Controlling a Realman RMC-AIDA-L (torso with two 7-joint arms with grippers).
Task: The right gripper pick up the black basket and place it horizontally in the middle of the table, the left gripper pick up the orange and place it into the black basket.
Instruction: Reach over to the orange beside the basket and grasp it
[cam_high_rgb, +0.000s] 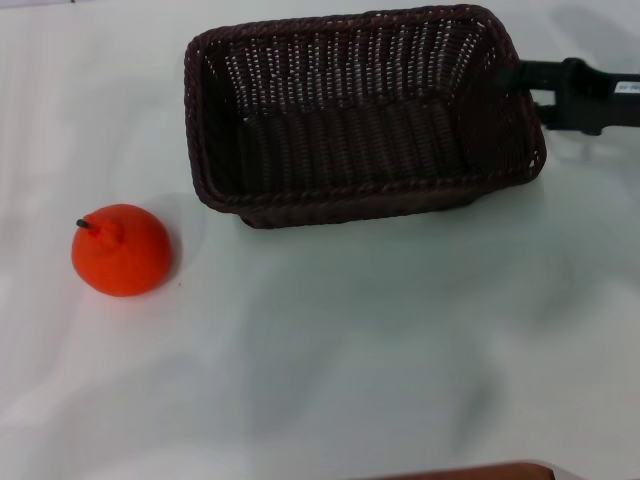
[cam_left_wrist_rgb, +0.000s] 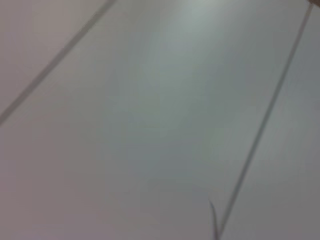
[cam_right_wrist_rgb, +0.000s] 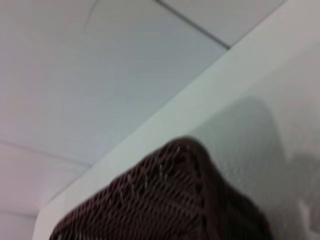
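The black basket is at the back of the table, right of centre, with its long side running left to right and its opening up. My right gripper reaches in from the right and is opening at the basket's right rim. A corner of the basket also shows in the right wrist view. The orange sits upright on the table at the left, well apart from the basket. My left gripper is out of view. The left wrist view shows only a pale surface with thin lines.
A brown edge shows at the bottom of the head view. The table's far edge shows in the right wrist view, just beyond the basket.
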